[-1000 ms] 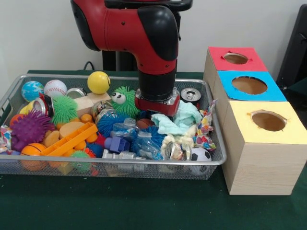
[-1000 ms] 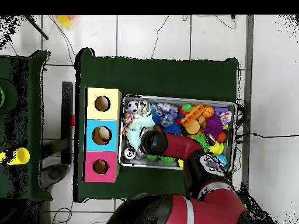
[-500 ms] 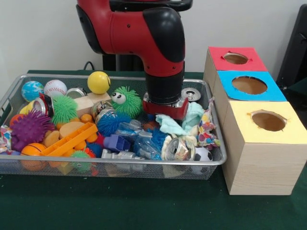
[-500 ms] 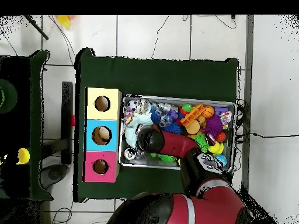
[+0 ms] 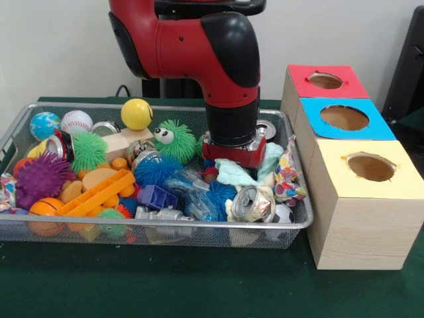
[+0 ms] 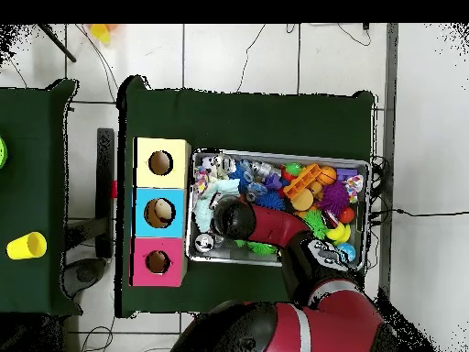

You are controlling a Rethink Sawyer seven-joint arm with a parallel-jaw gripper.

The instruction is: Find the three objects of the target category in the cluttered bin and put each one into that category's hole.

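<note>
The wire mesh bin (image 5: 165,224) is full of mixed toys; it also shows in the overhead view (image 6: 284,156). My gripper (image 5: 232,162) is down in the bin's right part, buried in the clutter on a mint cloth (image 5: 232,173); what it holds, if anything, is hidden. From above the arm covers it (image 6: 227,218). No plush animal shows clearly; the pale yellow one is only partly in view, and the tiger is not in view. The red-topped box's round hole (image 5: 325,81) is at the far right behind the bin and also shows in the overhead view (image 6: 158,262).
Blue-topped box (image 5: 344,118) and yellow-topped box (image 5: 371,167) stand in a row with the red one. In the bin: a crushed can (image 5: 250,203), a soccer ball (image 5: 283,213), a green spiky ball with eyes (image 5: 175,139), a purple spiky ball (image 5: 41,177), an orange brick (image 5: 96,193).
My gripper has moved through the clutter toward the boxes' side of the bin. The mint cloth shifted with it, and the crushed can moved a little at the front right.
</note>
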